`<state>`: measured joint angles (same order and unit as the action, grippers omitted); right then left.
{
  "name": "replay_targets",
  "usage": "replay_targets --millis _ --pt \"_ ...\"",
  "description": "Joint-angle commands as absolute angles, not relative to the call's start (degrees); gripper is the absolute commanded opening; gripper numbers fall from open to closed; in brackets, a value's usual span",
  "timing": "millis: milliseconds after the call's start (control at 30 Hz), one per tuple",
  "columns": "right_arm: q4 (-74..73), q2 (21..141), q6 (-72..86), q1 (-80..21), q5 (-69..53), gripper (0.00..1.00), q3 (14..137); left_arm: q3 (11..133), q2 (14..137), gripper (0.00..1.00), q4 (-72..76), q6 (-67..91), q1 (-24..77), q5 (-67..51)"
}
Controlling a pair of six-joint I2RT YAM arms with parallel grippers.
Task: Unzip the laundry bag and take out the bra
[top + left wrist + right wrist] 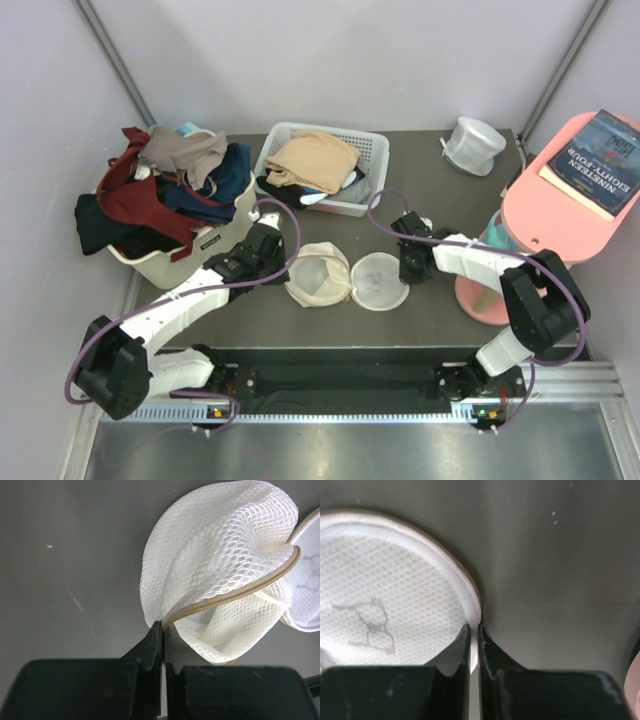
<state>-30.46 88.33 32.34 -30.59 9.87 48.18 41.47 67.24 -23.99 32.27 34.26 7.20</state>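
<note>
The laundry bag point(318, 275) lies unzipped at the table's middle, its pale mesh dome folded back beside its round stiff white base point(379, 282). My left gripper point(290, 262) is shut on the dome's edge where the tan zipper point(235, 592) ends. In the left wrist view the crumpled mesh point(215, 555) rises just past the left gripper point(163, 625). My right gripper point(408, 272) is shut on the base's right rim. The right wrist view shows that white rim point(470, 597) pinched in the right gripper point(474, 626). The bra is hidden.
A whiter round pouch point(472, 144) stands at the back right. A white basket point(372, 145) holds beige clothes, and a bin point(215, 240) piled with clothes stands at the left. A pink side table point(560, 215) carries a book point(592, 150) right of my right arm.
</note>
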Motion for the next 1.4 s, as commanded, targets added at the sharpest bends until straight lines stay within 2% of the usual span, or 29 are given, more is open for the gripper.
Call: replay_targets --millis 0,233,400,700,900,1133,1233,1267,1300,1367 --pt "-32.95 89.74 30.06 -29.71 12.82 0.0 51.15 41.48 68.37 0.0 -20.4 32.17 34.1 4.58" --pt "-46.39 84.47 26.2 -29.0 27.04 0.0 63.34 44.91 74.78 0.0 -13.72 33.57 34.28 -1.65" --pt "-52.82 84.37 22.33 -30.4 31.72 0.0 71.53 47.98 84.54 0.0 -8.54 34.1 34.37 -4.82" --pt "-57.48 94.3 26.63 -46.57 34.8 0.0 85.42 48.25 90.88 0.0 -2.38 35.24 34.54 -6.59" --pt "-54.93 102.12 27.16 -53.08 26.21 0.0 94.91 45.97 90.35 0.0 -0.44 37.53 34.63 -8.52" --pt "-46.77 105.03 27.77 -54.67 10.84 0.01 93.25 42.63 86.58 0.0 1.85 40.43 34.54 -8.18" --pt "-44.3 105.29 28.04 -54.67 7.92 0.09 93.17 41.57 84.12 0.0 1.76 42.09 34.19 -7.91" --pt "-43.95 104.68 28.04 -54.67 7.82 0.12 93.08 41.14 82.55 0.09 1.58 42.53 34.19 -7.56" --pt "-43.51 104.16 27.86 -54.58 7.82 0.25 92.47 40.87 81.66 0.18 1.15 42.8 34.19 -7.3" --pt "-41.75 102.06 27.69 -54.49 7.47 0.41 91.24 40.52 78.95 0.34 0.53 43.33 34.01 -6.51"
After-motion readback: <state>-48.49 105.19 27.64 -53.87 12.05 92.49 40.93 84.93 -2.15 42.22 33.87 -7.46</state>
